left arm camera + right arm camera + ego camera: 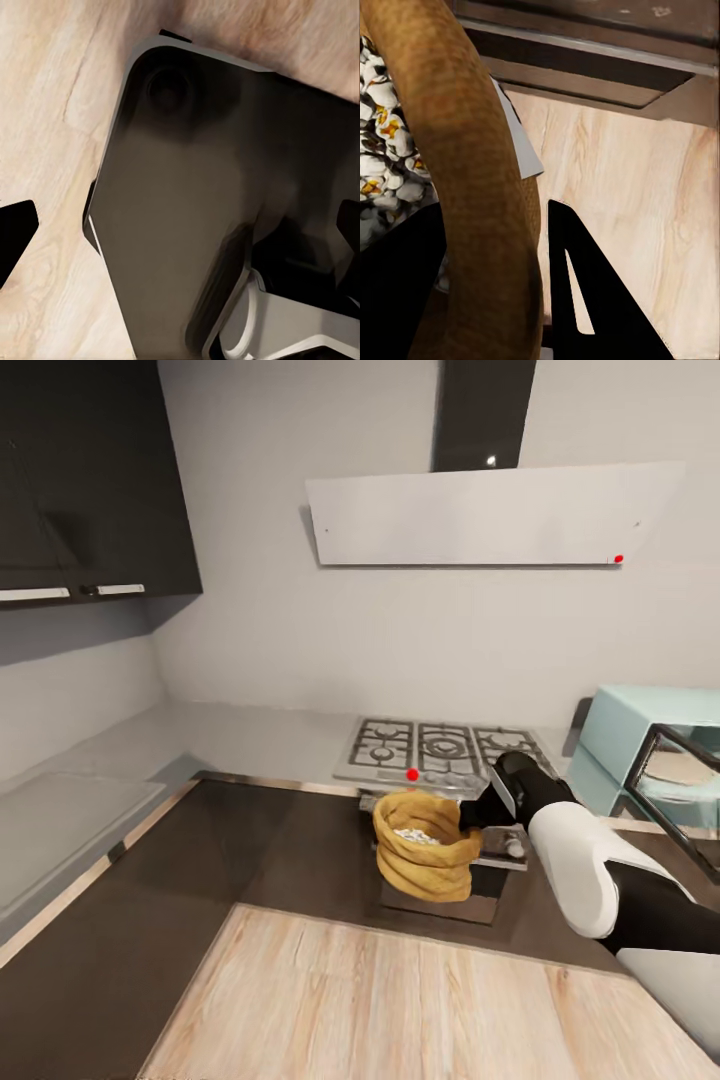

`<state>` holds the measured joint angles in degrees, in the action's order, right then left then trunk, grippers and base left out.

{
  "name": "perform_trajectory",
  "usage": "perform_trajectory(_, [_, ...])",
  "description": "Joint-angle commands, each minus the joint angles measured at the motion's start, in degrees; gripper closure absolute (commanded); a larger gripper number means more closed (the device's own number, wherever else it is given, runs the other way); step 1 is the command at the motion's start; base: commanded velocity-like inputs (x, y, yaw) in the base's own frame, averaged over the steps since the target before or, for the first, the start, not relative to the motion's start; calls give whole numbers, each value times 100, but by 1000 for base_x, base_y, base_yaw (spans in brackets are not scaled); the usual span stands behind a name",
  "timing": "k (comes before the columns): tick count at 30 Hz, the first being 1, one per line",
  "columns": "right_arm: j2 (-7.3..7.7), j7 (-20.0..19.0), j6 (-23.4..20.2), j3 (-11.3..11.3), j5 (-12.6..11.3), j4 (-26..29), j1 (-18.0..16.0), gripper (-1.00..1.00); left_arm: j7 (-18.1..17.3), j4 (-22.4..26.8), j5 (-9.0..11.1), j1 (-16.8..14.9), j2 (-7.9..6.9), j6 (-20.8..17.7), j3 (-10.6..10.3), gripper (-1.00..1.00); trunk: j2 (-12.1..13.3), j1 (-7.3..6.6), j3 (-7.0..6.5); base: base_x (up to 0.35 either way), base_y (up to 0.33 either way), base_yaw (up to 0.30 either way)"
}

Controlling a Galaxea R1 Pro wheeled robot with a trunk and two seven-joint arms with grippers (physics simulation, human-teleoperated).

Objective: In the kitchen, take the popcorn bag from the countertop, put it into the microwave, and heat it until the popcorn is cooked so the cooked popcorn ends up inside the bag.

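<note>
Both dark fingers [585,300] of the right gripper [491,292] stand either side of the thick rolled rim of the popcorn bag [472,187], one inside the sack and one outside, closed against the rim so that it is pinched between them. From the head camera, the right gripper [478,812] meets the popcorn bag [425,845] at the bag's right-hand rim, with the black-and-white forearm reaching in from the lower right. The bag hangs in front of the dark cabinet fronts, just below the front edge of the steel gas hob [440,750], and is clear of the wood plank floor [420,1000]. Popcorn [415,836] lies heaped inside it as small whitish pieces; the right wrist camera shows the popcorn [382,150] with some yellow-orange flecks.

At the right edge of the head view sits the pale-blue microwave [625,735], near the hob's right end, its dark-framed door swung open towards the robot.

For the left gripper, I cannot tell how far its fingers stand apart: its wrist camera looks down on a dark part of the robot's own body [195,210] above the wood floor [52,97].
</note>
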<state>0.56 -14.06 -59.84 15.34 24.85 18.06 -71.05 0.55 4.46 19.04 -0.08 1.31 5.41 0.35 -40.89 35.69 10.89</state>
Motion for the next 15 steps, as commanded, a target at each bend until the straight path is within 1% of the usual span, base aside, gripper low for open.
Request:
perform_trajectory(1, [-2,-35,-16,39,59,5,-5,100,6,3,20,-1,1,13,-1,-100,-8,-2,9,-345,0,-292])
perform_trajectory(4, [97,-35,-16,39,56,8,-6,100,6,3,20,-1,1,13,0,-100,-8,-2,9,-345,0,-292])
perform_trajectory(6, [130,-35,-16,39,55,8,-7,100,6,3,20,-1,1,13,0,-100,-8,-2,9,-345,0,-292])
perform_trajectory(14, [164,-35,-16,33,56,8,-5,100,6,3,20,-1,0,13,0,-100,-8,-2,9,-345,0,-292])
perform_trajectory(15, [174,-35,-16,37,55,6,-5,100,6,3,20,-1,-4,13,0,-100,-8,-2,9,-179,0,-292])
